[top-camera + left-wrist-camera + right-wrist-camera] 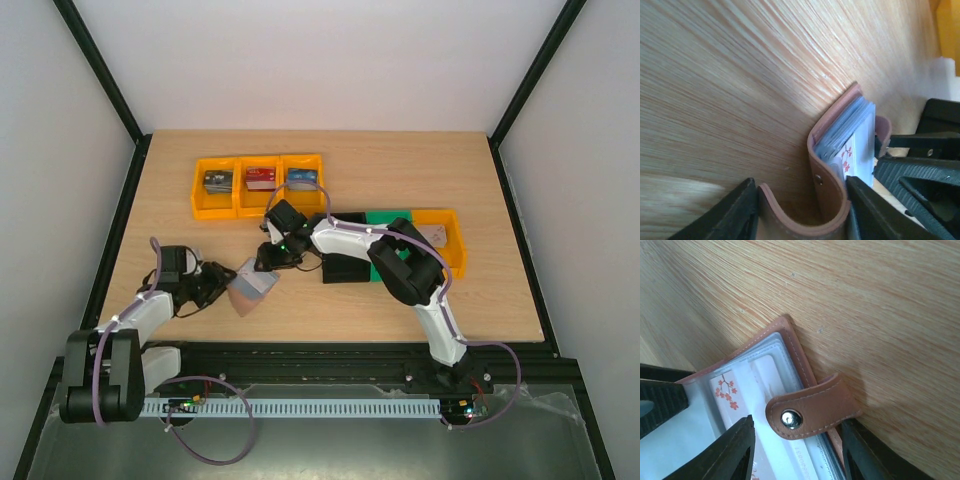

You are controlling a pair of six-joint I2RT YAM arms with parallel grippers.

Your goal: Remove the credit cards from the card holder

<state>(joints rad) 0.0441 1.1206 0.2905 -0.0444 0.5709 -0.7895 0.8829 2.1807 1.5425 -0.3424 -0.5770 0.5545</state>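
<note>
Closest to the left wrist lens, the left claw (801,181) is pinching the card holder (816,165) by the curved fold of its reddish-brown cover, with one black finger pressing on each side of the bend. The card holder is sitting low at the worktop (420,170), left of centre and just ahead of the arms. It is gaping open, and its clear sleeves (840,132) are fanning out of the cover. Inside those sleeves the credit cards (740,390) are sitting, the foremost one white with small red blossoms.

From the right, the right claw (799,420) is straddling the snap tab (812,412) and the cover's edge. Its jaws are standing partly apart, and I cannot tell whether they are clamping anything.

Further back, a three-part yellow bin (215,208) is holding a dark, a red and a blue stack, one in each compartment. To the right, a black bin (345,270), a green bin (390,216) and a single yellow bin (455,250) are lying clustered beneath the right arm.
</note>
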